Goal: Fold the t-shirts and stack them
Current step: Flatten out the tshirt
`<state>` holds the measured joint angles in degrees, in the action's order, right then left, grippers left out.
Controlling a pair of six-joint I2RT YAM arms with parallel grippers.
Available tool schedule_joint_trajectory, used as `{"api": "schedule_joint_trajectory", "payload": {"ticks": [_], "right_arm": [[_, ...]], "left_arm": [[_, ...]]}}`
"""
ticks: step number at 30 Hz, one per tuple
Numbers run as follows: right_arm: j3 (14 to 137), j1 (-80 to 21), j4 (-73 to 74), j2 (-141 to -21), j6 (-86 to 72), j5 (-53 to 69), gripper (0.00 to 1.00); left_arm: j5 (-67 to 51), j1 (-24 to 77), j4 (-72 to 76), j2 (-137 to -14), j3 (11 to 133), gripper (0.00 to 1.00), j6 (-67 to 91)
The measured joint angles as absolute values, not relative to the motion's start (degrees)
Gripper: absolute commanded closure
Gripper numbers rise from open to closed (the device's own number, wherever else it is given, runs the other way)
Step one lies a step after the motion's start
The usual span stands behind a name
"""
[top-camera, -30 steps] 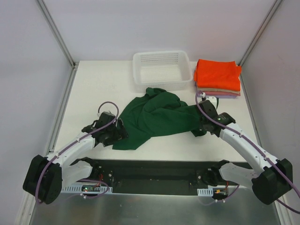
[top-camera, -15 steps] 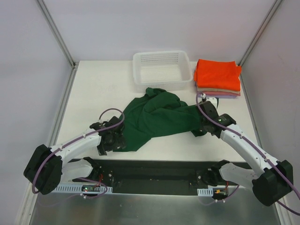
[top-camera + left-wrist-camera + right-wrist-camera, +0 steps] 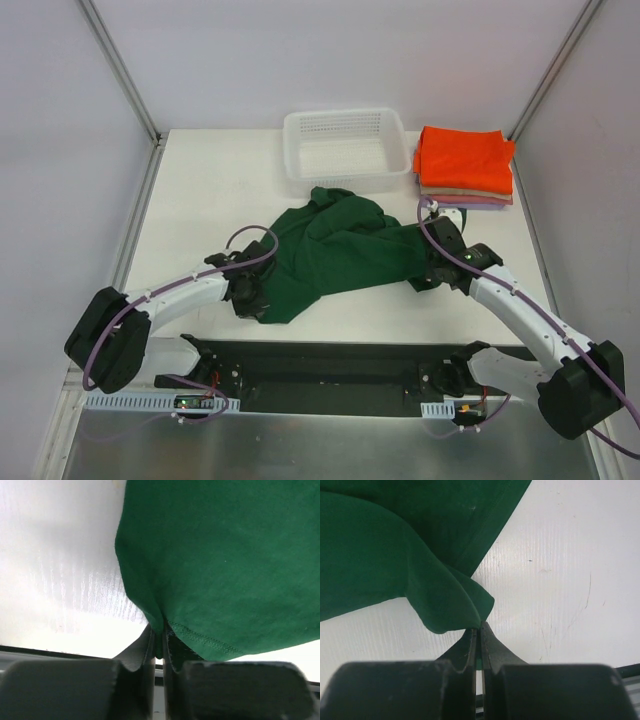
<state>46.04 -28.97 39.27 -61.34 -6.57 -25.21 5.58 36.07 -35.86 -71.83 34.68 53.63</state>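
Fingers [image 3: 142, 652] of the left gripper [image 3: 159, 641] are pressing almost together, pinching a hemmed corner of the green shirt [image 3: 225, 555] between their tips. On the right gripper [image 3: 479, 627], both fingers are clamping shut on a small folded point of the same shirt's edge, a hand's width above the table [image 3: 560, 570].

Four shirts are showing. The green shirt [image 3: 340, 250] is lying crumpled and spread across the middle of the table [image 3: 200, 190], with one end in each gripper. An orange shirt [image 3: 465, 158] is sitting folded at the far right corner on top of a tan shirt [image 3: 462, 190] and a lilac shirt [image 3: 490, 200], of which only thin edges are peeking out. One basket [image 3: 296, 150] is standing at the far edge, just left of that stack and just beyond the green shirt.

Two arms are working. The left arm [image 3: 175, 295] is stretching low across the table from its base toward the right, ending at the shirt's near-left corner. The right arm [image 3: 515, 305] is angling from its base up and to the left, its gripper [image 3: 425, 278] pointing down at the shirt's right end.
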Motion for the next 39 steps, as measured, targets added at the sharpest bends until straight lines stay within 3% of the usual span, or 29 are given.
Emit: {"api": "schedule_joint_trajectory", "payload": {"ticks": [10,15,21,27,39], "right_arm": [[46.04,-28.67,39.24,-61.34,-6.26,-25.19,1.00],[48.10,-28.49,40.80,-60.12,-5.91,-26.04,1.00],[60.73,-28.32,41.93,-55.02,-3.75,-28.60,1.00],[77.19,-28.23,42.44,-50.48,2.39,-30.85,1.00],[107.63,-28.21,49.69,-49.17,8.75,-14.92,1.00]], "left_arm": [[6.76,36.45,-34.30,-72.10,35.48,1.00,51.92],[12.34,36.42,-34.59,-65.78,40.58,1.00,48.12],[23.29,36.42,-32.82,-54.92,58.48,1.00,41.47],[29.04,36.42,-29.71,-52.47,77.43,1.00,30.22],[21.28,36.45,-27.40,-54.76,115.37,1.00,9.10]]}}
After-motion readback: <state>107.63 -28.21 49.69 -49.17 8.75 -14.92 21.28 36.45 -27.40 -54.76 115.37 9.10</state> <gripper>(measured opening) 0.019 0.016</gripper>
